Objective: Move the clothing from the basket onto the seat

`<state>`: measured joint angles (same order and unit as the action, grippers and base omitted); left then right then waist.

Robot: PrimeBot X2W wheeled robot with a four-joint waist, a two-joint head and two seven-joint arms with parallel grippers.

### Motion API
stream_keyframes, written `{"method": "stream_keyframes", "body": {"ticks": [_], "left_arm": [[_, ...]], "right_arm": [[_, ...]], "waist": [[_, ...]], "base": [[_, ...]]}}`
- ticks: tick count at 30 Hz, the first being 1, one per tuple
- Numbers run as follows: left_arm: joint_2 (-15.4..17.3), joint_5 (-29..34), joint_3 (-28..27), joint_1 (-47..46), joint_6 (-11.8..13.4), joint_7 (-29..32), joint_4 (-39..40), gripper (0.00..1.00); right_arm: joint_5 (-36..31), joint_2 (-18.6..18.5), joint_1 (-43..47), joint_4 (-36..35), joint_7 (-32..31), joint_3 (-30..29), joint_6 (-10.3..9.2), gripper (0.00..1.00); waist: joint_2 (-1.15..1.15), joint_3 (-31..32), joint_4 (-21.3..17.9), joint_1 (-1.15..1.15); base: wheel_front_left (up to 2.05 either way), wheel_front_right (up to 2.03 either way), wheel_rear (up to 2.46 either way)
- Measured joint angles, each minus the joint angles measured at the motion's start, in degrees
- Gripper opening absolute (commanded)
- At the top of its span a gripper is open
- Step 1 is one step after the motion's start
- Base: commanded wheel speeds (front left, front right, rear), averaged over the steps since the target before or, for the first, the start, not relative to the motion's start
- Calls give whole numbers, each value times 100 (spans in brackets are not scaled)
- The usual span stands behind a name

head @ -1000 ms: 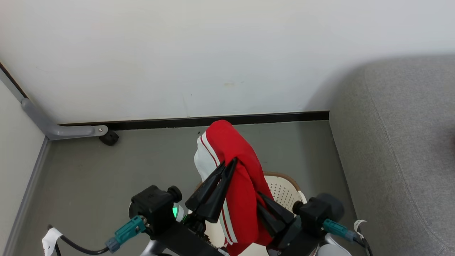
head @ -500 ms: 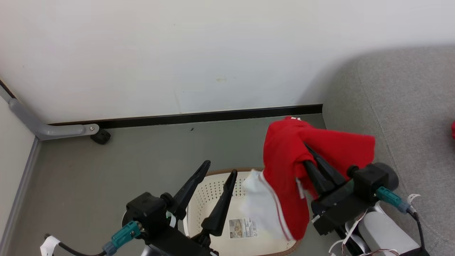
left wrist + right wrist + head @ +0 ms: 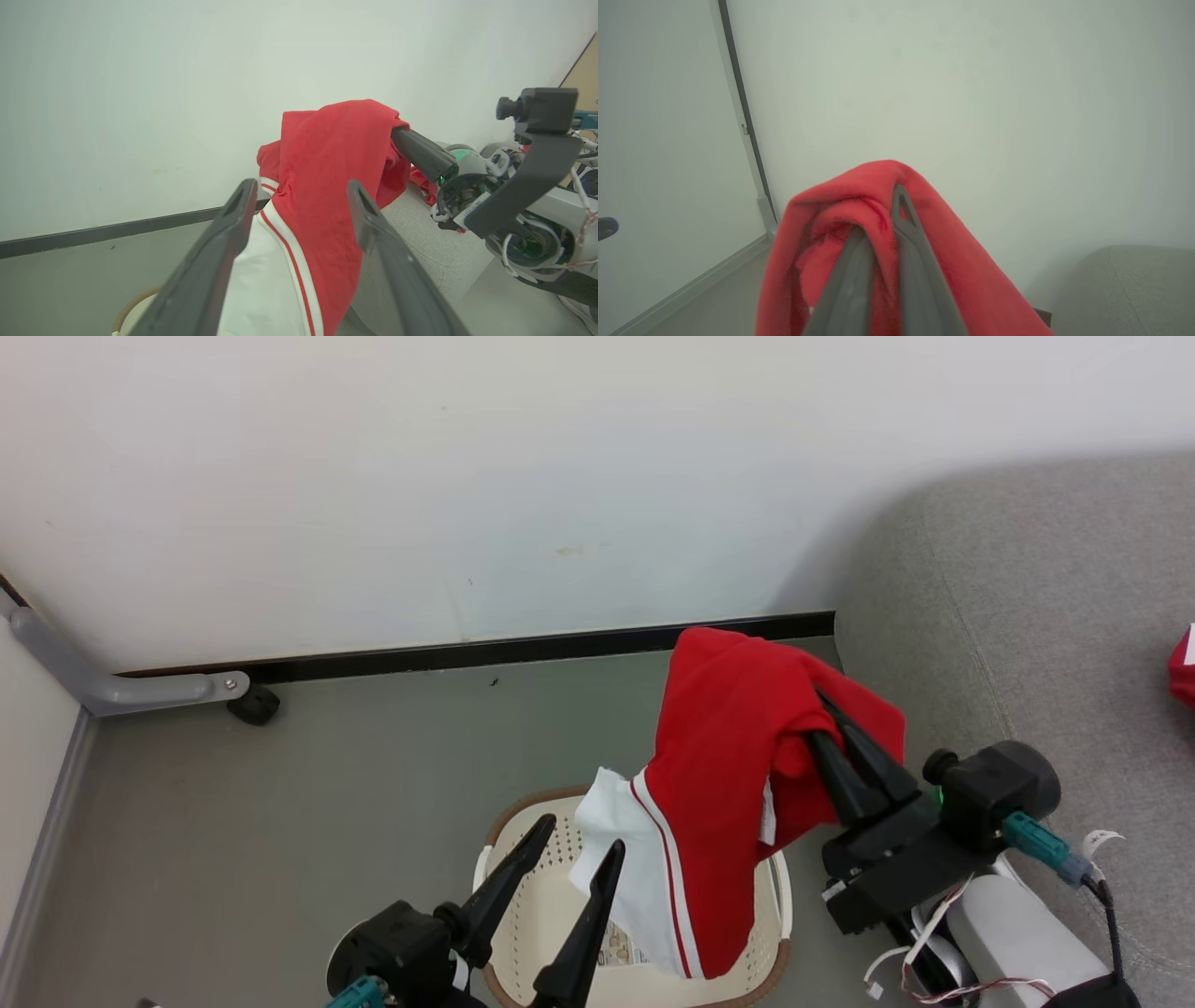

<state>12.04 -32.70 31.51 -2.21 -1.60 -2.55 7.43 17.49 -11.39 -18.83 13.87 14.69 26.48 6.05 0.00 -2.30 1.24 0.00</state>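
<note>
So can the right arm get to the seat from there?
Likely yes: its fingers, shut on the clothing, hang just beside the seat's edge, nothing between; fabric tail dangles over the basket.

A black skirting (image 3: 467,651) joins white wall (image 3: 467,476) and grey floor (image 3: 327,775); a grey tube (image 3: 121,689) ends beside a black caster (image 3: 254,707).

We record a grey floor (image 3: 327,784) across the lower left and centre of the frame. On it stand the basket (image 3: 780,915) at bottom centre, the seat (image 3: 1055,616) at right, and a grey bar (image 3: 140,689) with a black foot (image 3: 254,707) at far left. A red garment (image 3: 1184,667) lies on the seat at the right edge.
</note>
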Motion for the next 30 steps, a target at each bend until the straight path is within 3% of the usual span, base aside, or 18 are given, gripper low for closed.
{"method": "stream_keyframes", "body": {"ticks": [11, 30], "left_arm": [[144, 89, -63, 94, -48, -219, 70, 100], [244, 145, -154, 155, -98, -469, 163, 100]], "right_arm": [[-111, 176, 0, -123, 0, 166, 9, 0], [-311, -68, 10, -415, 0, -292, 0, 0]], "waist": [[-1, -1, -404, 0], [0, -154, -1681, 0]], "base": [[0, 0, 0], [0, 0, 0]]}}
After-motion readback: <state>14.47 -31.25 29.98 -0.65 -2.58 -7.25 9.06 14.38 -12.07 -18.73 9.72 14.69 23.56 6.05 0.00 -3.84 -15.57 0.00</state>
